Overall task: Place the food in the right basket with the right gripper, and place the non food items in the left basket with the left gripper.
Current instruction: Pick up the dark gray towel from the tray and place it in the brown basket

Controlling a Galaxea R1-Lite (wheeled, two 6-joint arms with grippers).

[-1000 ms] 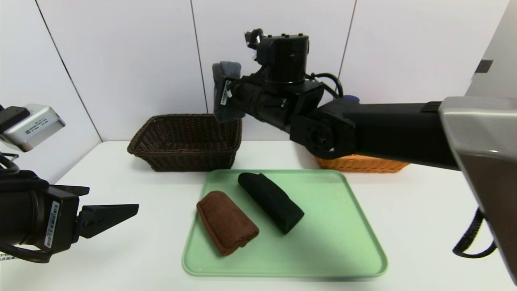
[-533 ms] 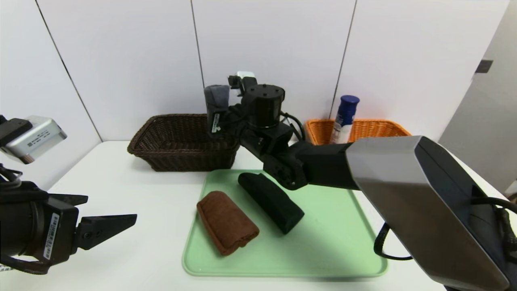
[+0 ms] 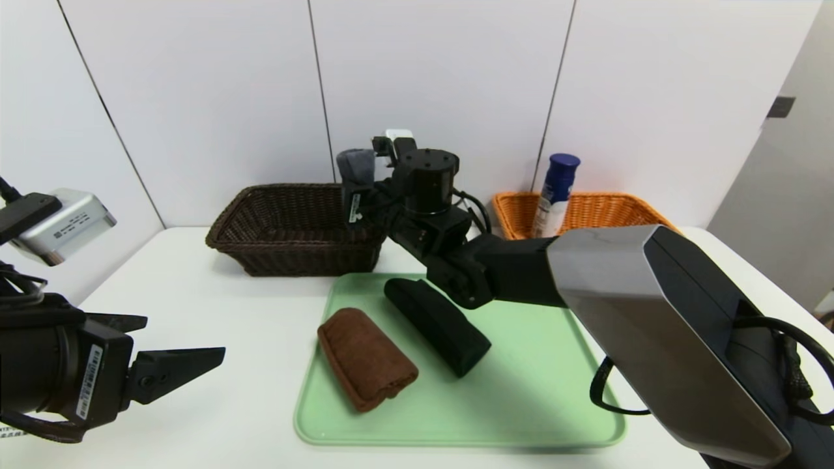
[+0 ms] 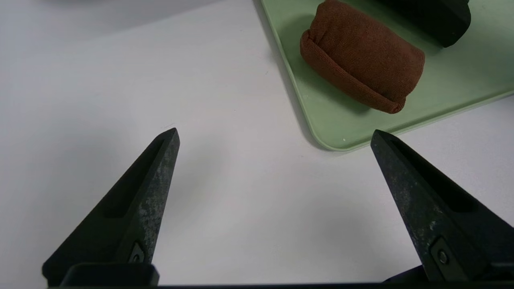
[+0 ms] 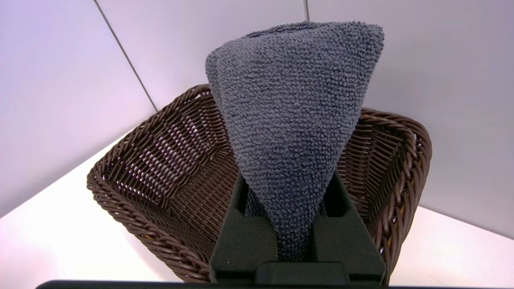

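My right gripper (image 3: pixel 357 195) is shut on the dark grey towel (image 3: pixel 356 170), which stands upright over the right end of the dark brown left basket (image 3: pixel 293 254). In the right wrist view the grey towel (image 5: pixel 293 120) hides the jaw tips, with the brown basket (image 5: pixel 132 160) below. The brown towel (image 3: pixel 366 358) and black towel (image 3: pixel 436 326) lie on the green tray (image 3: pixel 541 391). The blue-capped bottle (image 3: pixel 557 192) stands in the orange right basket (image 3: pixel 625 202). My left gripper (image 3: pixel 186 335) hovers open over the table at the lower left, jaws (image 4: pixel 275 131) empty, near the brown towel (image 4: pixel 361 66).
The right arm stretches across the tray's far right part, from the lower right toward the brown basket. Both baskets sit against the white back wall. Bare white table lies between the left gripper and the tray's edge (image 4: pixel 321 136).
The right arm has dropped and reached farther toward the brown basket with the grey towel, uncovering the bottle and orange basket. The left gripper has barely moved.
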